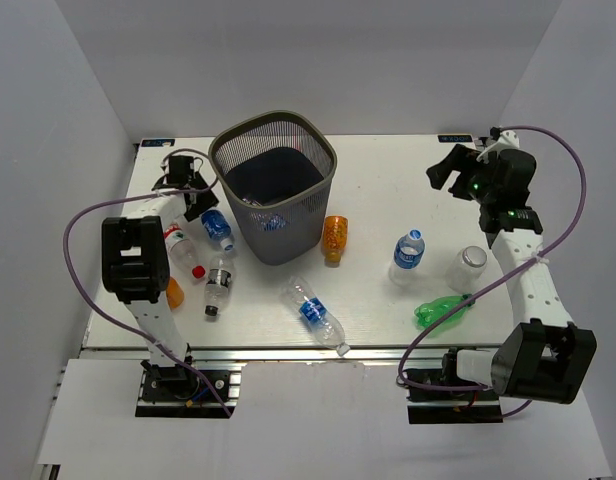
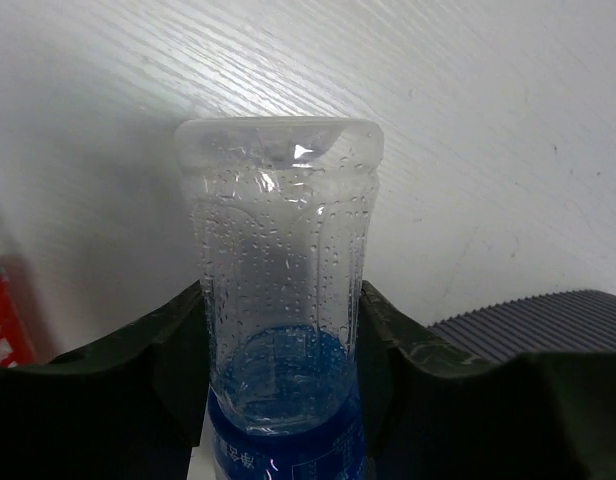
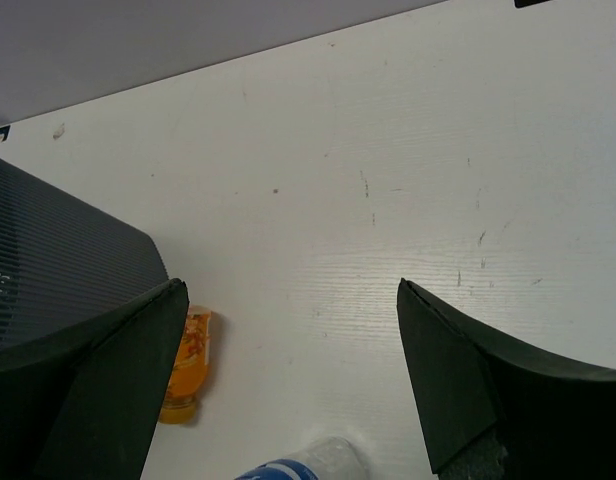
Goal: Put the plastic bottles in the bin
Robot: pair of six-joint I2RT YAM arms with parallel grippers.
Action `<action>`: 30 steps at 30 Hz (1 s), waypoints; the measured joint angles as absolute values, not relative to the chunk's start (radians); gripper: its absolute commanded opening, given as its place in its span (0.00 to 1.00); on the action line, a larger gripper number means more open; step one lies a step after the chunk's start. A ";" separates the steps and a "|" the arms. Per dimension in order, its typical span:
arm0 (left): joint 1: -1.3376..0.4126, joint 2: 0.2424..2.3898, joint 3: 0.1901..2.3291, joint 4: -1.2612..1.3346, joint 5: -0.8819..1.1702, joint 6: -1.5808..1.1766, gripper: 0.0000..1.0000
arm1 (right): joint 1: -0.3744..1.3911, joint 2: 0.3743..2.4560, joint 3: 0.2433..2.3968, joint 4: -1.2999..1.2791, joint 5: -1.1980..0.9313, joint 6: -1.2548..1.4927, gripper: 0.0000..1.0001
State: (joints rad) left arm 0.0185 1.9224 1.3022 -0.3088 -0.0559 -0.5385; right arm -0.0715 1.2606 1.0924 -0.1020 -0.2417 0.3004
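My left gripper (image 1: 201,203) is shut on a clear bottle with a blue label (image 1: 217,228) lying just left of the bin (image 1: 293,235). In the left wrist view both jaws press that bottle (image 2: 278,270) at its lower body. My right gripper (image 1: 450,170) hangs open and holds nothing over the back right of the table. Loose bottles on the table are an orange one (image 1: 334,236), a blue-labelled one (image 1: 408,252), a clear jar-like one (image 1: 467,268), a green one (image 1: 443,310), another blue-labelled one (image 1: 314,313), a black-labelled one (image 1: 218,285) and a red-labelled one (image 1: 180,248).
A second orange bottle (image 1: 174,293) is half hidden under the left arm. The bin's mesh wall (image 2: 548,315) shows at right in the left wrist view. The right wrist view shows the bin (image 3: 58,260), the orange bottle (image 3: 185,365) and a blue-labelled bottle (image 3: 298,468).
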 measured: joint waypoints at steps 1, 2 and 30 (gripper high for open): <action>0.019 1.919 1.309 -0.318 -0.072 -0.538 0.42 | -0.072 1.251 1.084 -0.101 -0.241 0.304 0.89; 0.019 1.913 1.315 -0.332 -0.088 -0.535 0.41 | -0.072 1.242 1.077 -0.103 -0.241 0.306 0.89; -0.237 1.445 1.670 -0.101 0.303 -0.274 0.50 | -0.028 1.134 1.026 -0.142 -0.488 0.070 0.89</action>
